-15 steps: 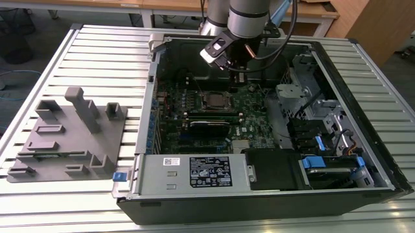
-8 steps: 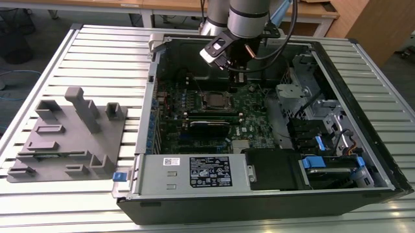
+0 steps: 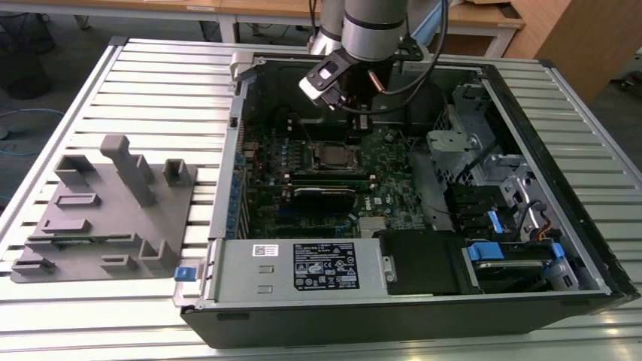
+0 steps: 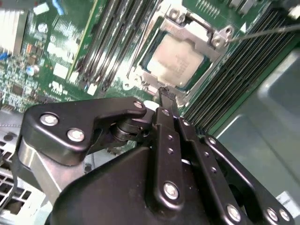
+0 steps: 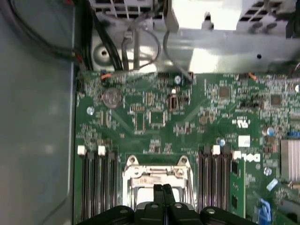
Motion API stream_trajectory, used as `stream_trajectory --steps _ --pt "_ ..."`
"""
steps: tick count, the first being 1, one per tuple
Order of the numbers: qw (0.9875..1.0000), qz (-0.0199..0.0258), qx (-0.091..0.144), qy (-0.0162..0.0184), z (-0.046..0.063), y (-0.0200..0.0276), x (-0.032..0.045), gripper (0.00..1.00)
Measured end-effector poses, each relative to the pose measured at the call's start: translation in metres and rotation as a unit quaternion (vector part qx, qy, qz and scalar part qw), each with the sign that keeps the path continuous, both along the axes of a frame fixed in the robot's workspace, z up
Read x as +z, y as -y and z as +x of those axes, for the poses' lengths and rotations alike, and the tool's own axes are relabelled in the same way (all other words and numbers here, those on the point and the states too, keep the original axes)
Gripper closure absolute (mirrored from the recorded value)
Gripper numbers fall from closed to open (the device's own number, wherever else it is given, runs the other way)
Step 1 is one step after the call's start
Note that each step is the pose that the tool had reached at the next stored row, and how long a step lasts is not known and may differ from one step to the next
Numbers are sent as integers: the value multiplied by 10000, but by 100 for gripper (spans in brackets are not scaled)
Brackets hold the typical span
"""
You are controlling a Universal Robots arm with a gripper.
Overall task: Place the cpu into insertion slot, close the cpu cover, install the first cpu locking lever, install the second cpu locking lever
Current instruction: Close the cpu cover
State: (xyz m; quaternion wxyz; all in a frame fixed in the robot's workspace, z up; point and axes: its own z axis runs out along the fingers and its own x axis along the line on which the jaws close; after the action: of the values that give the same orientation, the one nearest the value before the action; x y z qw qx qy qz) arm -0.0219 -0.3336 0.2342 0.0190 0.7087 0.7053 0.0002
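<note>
The cpu (image 4: 180,61) is sitting in the insertion slot (image 3: 331,156), just above the middle of the exterior view, inside the open computer case (image 3: 401,325) on the slatted counter (image 3: 161,60). The cpu cover (image 4: 194,29) appears to be lying flat over it, with the dull metal top showing through the square window.

The claw (image 4: 165,96) is hanging just beside the socket's rim with its two fingers pressed together and nothing between them. I cannot tell whether its tip is touching the frame.

As I judge it, the chip is light, stiff and fragile at its contacts. Under the frame it is offering no edge to take hold of, so it is better left alone. The cover looks like thin, hard sheet metal, best pressed on its flat border and not on the window. A thin wire rod (image 4: 267,32), probably a locking lever, is running away from one corner of the socket. It looks springy and slick, best pushed near its free end.

By count I am seeing:
- one cpu
- one slot
- one cover
- one such rod
- one claw
- two banks of long dark memory slots (image 5: 98,187), one on either side of the socket on the green board (image 5: 154,122)
- one grey fixture (image 3: 101,218) on the exterior view's left
</note>
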Motion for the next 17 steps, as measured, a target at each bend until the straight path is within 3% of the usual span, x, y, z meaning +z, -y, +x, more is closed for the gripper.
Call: stream_trajectory --steps 5,11,17 --pt "10000 0 0 0 -127 1 -33 89" --pt "10000 0 0 0 -171 9 -108 89" --pt "10000 -1 1 -1 -231 9 -121 89"
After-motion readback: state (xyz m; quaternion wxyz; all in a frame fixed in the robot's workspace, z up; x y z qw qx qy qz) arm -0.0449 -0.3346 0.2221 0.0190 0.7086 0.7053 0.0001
